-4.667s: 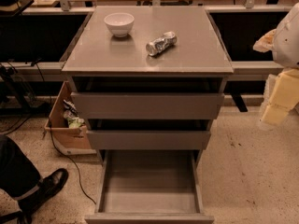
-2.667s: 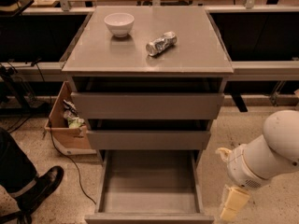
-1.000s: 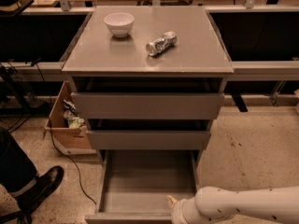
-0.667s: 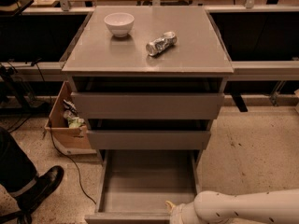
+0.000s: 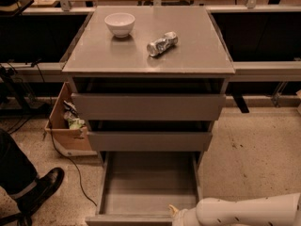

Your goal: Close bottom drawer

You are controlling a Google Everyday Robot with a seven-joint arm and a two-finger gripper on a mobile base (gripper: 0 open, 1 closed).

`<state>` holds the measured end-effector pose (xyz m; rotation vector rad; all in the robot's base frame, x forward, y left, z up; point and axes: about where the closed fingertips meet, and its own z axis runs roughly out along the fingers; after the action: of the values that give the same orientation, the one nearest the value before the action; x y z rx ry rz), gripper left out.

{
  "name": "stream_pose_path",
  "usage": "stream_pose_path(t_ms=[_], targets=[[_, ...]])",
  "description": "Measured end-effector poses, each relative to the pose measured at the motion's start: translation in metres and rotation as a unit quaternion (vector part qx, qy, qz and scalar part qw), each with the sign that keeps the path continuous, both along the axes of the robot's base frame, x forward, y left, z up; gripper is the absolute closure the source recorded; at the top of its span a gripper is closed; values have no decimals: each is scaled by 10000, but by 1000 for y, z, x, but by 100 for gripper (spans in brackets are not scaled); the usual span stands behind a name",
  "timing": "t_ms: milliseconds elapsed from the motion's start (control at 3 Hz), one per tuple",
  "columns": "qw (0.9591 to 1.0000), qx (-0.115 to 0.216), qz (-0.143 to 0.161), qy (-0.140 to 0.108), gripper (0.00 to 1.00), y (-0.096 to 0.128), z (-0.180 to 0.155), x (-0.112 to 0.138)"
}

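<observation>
The bottom drawer (image 5: 149, 182) stands pulled far out of the cabinet (image 5: 221, 65), its tray bare. The gripper (image 5: 174, 213) sits at the drawer's front edge, right of middle, at the end of a white arm (image 5: 244, 212) coming in from the right; whether it is wide or narrow cannot be told. On the cabinet top lie a bowl (image 5: 119, 23) and a crushed can (image 5: 162, 43). A cardboard box (image 5: 66, 126) stands to the left.

We log arm (image 5: 244, 212): cream-white, smooth rounded shell, small dark dots. Gripper (image 5: 174, 213): pale cream tip, bottom edge of view.
</observation>
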<state>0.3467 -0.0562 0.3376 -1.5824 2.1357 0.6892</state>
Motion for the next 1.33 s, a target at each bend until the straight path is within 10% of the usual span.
stream_pose_path(t_ms=[333, 1333], targets=[[9992, -290, -284, -57, 3, -12, -65, 9], [9932, -709, -806, -459, 73, -44, -115, 20]])
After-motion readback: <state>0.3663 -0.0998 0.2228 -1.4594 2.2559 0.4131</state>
